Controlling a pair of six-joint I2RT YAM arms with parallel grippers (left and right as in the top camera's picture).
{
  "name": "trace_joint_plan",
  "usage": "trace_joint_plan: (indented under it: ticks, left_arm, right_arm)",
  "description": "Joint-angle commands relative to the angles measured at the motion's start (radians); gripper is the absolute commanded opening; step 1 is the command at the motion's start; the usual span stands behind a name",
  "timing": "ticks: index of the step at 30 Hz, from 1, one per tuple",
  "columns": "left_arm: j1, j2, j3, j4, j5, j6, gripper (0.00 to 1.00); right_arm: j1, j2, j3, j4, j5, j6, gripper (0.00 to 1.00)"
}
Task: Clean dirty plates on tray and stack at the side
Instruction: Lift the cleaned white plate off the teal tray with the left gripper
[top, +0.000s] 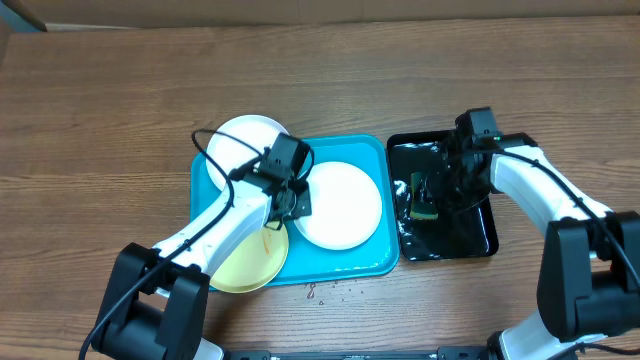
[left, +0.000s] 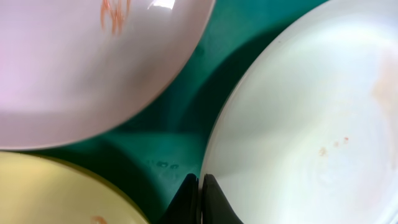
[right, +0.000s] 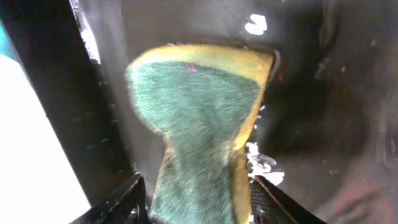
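Closest to the lens, the left fingers (left: 185, 204) are drawn together to a sliver. The rim of the middle white plate (left: 311, 112) runs straight into that sliver, so they look pinched on it.

On the wooden counter (top: 100, 100), the turquoise tray (top: 372, 152) carries all three plates. The middle one lies toward 3 o'clock, a second white plate (top: 248, 136) overhangs at 11, and the pale yellow plate (top: 245, 270) overhangs at 7. At the tray's 3 o'clock sits a wet black tray (top: 470, 235), where the right fingers (right: 124, 202) are opening over the sponge (right: 199, 106).

The plates look stiff, light and glossy, likely slick when wet and perhaps brittle. A rim is the only purchase, best where it overhangs. The sponge is soft and gives at its waist.
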Motion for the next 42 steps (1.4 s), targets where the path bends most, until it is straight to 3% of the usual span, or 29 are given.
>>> trace_joint_plan:
  ticks: [1, 11, 18, 26, 37, 42]
  left_arm:
    - [-0.006, 0.003, 0.096, -0.045, -0.035, 0.061, 0.04]
    - [-0.015, 0.002, 0.285, -0.263, -0.224, 0.082, 0.04]
    - [-0.08, 0.0, 0.391, -0.372, -0.358, 0.098, 0.04]
    - [-0.256, -0.005, 0.436, -0.488, -0.679, -0.015, 0.04]
    - [-0.546, -0.006, 0.435, -0.661, -1.131, -0.306, 0.04]
    - [-0.667, -0.006, 0.435, -0.686, -1.193, -0.365, 0.04]
  right_arm:
    - [-0.007, -0.075, 0.069, -0.05, 0.026, -0.006, 0.59]
    - [-0.008, -0.085, 0.07, -0.11, 0.115, 0.009, 0.63]
    - [-0.008, -0.085, 0.07, -0.113, 0.157, 0.009, 1.0]
    - [-0.01, -0.085, 0.07, -0.096, 0.198, 0.008, 1.0]
    - [-0.01, -0.085, 0.07, -0.063, 0.197, 0.008, 1.0]
    - [-0.01, -0.085, 0.07, -0.063, 0.197, 0.009, 1.0]
